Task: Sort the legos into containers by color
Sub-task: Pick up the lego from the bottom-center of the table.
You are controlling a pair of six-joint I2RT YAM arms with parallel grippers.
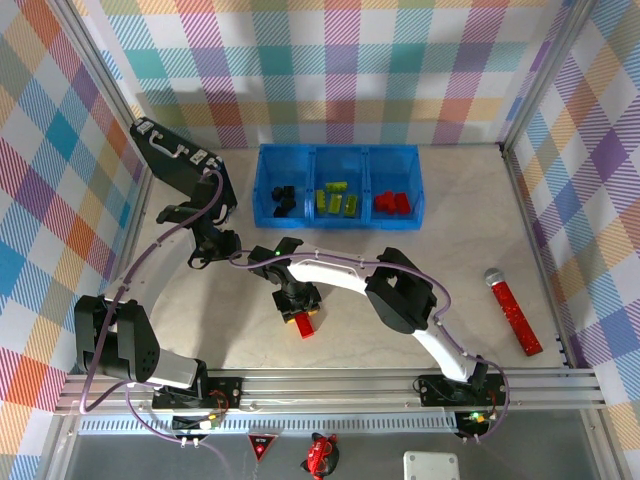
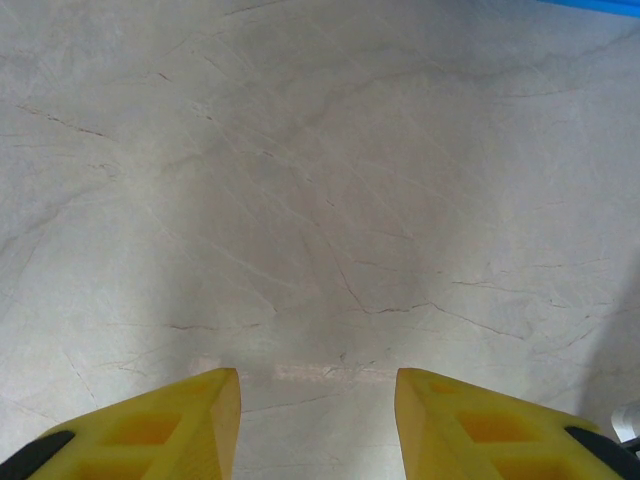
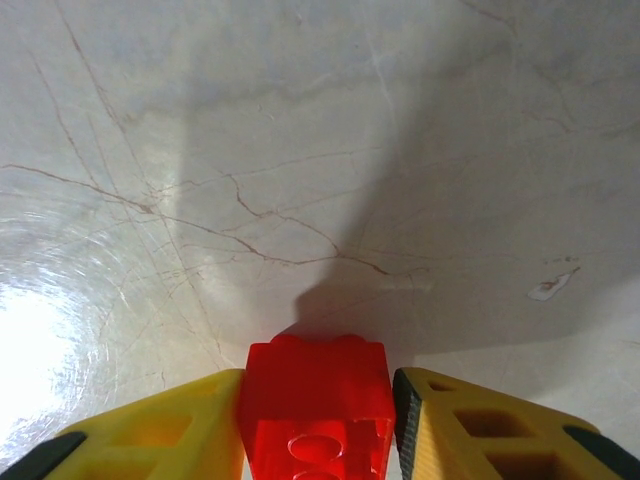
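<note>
Right fingers (image 3: 470,430) pinch a red brick (image 3: 315,410) low at the desk (image 1: 470,240), well short of the blue tray (image 1: 340,149); this looks like the pickup step. Left fingers (image 2: 160,430) hang spread and empty, nearer the tray. The next move calls for lifting the brick to the tray's right compartment (image 1: 418,195). Overhead shows the compartments' sorted colours; the wrist view shows the grip.

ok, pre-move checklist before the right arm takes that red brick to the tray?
1. Red lego brick sits between the right gripper fingers, touching both: ok.
2. Brick lifted off the table: cannot tell.
3. Red compartment, rightmost in the blue tray, holds only red bricks: ok.
4. Left gripper open, nothing between its fingers: ok.
5. Red glittery stick lies at far right, off the likely route to the tray: ok.
</note>
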